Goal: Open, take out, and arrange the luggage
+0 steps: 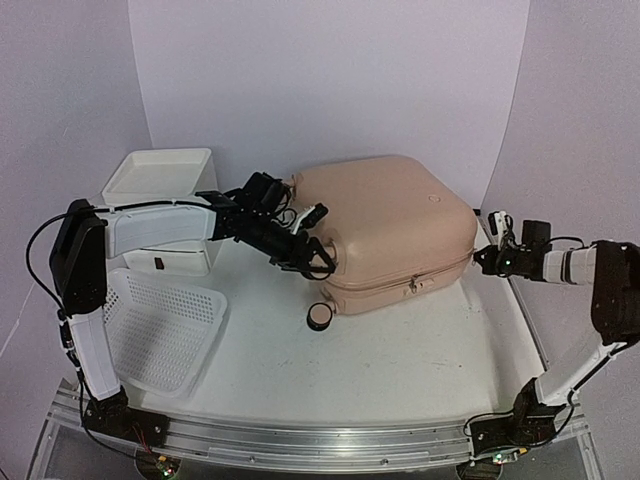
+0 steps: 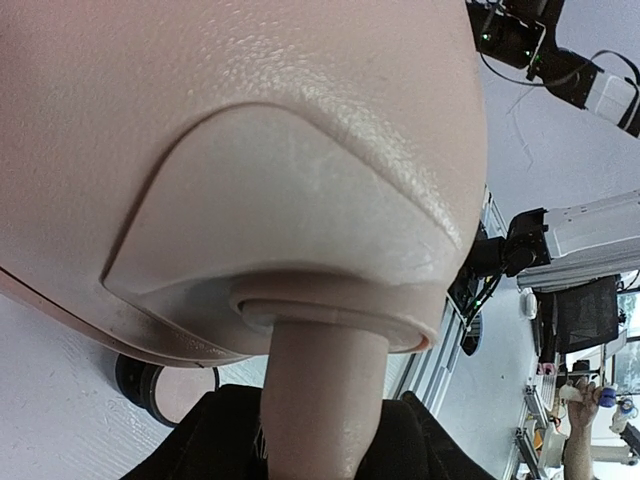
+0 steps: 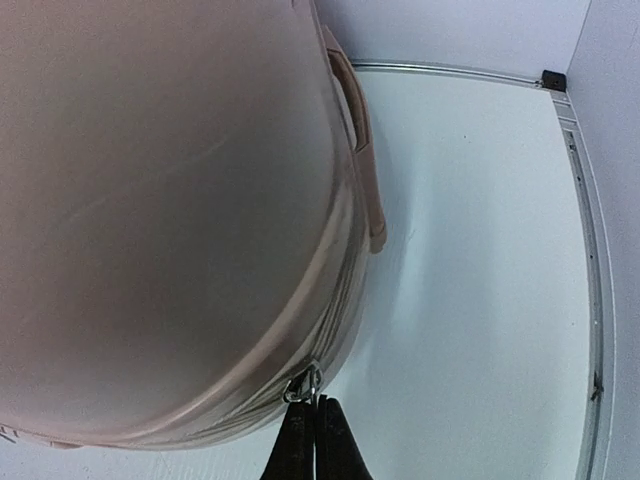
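White table [image 1: 400, 370], pale walls behind. The luggage [image 1: 385, 215] lies flat and closed, toward one o'clock of the table's centre. At its eight-o'clock corner the left gripper [image 1: 310, 255] appears clamped round a caster stem [image 2: 320, 390]. At four o'clock the right gripper [image 3: 312, 408] is pinched on the zipper pull [image 3: 308, 386]. Hazard: a tug off the zipper's line could slip the small pull free, or swing the luggage.

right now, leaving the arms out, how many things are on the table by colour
pink: 1, the luggage
white: 2, the drawer unit and the mesh basket
total: 3
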Action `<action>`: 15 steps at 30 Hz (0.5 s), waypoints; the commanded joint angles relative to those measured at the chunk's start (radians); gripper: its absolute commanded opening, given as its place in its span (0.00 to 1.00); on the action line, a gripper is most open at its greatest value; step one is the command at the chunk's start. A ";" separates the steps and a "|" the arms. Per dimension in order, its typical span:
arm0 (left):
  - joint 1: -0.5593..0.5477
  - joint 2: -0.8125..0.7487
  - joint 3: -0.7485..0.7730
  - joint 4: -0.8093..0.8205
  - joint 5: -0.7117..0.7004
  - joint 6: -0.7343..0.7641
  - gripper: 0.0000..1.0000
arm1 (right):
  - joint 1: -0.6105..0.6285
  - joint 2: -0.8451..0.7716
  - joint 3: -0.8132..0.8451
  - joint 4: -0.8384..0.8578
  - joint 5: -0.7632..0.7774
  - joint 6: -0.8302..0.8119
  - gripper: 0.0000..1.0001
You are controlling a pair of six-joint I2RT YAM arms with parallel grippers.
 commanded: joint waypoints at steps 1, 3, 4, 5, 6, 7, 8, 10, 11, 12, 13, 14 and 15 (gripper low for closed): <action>0.046 -0.137 -0.020 -0.126 -0.096 -0.057 0.02 | -0.087 0.088 0.169 0.070 -0.004 -0.043 0.00; 0.046 -0.143 -0.031 -0.128 -0.092 -0.045 0.02 | -0.089 0.145 0.226 0.070 -0.003 -0.086 0.00; 0.046 -0.145 -0.037 -0.132 -0.091 -0.039 0.02 | -0.091 0.174 0.258 0.071 0.000 -0.100 0.00; 0.046 -0.146 -0.040 -0.139 -0.090 -0.030 0.02 | -0.093 0.217 0.300 0.071 -0.008 -0.115 0.00; 0.046 -0.146 -0.042 -0.149 -0.091 -0.021 0.02 | -0.093 0.251 0.340 0.070 -0.024 -0.129 0.00; 0.046 -0.147 -0.042 -0.159 -0.094 -0.012 0.02 | -0.093 0.285 0.377 0.070 -0.049 -0.140 0.00; 0.046 -0.147 -0.041 -0.170 -0.097 -0.002 0.03 | -0.093 0.314 0.410 0.071 -0.078 -0.147 0.00; 0.046 -0.148 -0.035 -0.202 -0.110 0.019 0.06 | -0.093 0.352 0.457 0.076 -0.155 -0.159 0.00; 0.046 -0.150 -0.027 -0.222 -0.120 0.030 0.10 | -0.093 0.354 0.464 0.080 -0.205 -0.172 0.00; 0.046 -0.154 -0.022 -0.240 -0.137 0.038 0.17 | -0.091 0.348 0.455 0.093 -0.244 -0.181 0.00; 0.046 -0.165 -0.020 -0.248 -0.158 0.043 0.27 | -0.091 0.336 0.435 0.115 -0.276 -0.179 0.00; 0.047 -0.175 -0.019 -0.255 -0.182 0.046 0.45 | -0.090 0.319 0.406 0.136 -0.296 -0.173 0.00; 0.050 -0.185 -0.017 -0.260 -0.210 0.044 0.60 | -0.091 0.293 0.373 0.150 -0.304 -0.168 0.00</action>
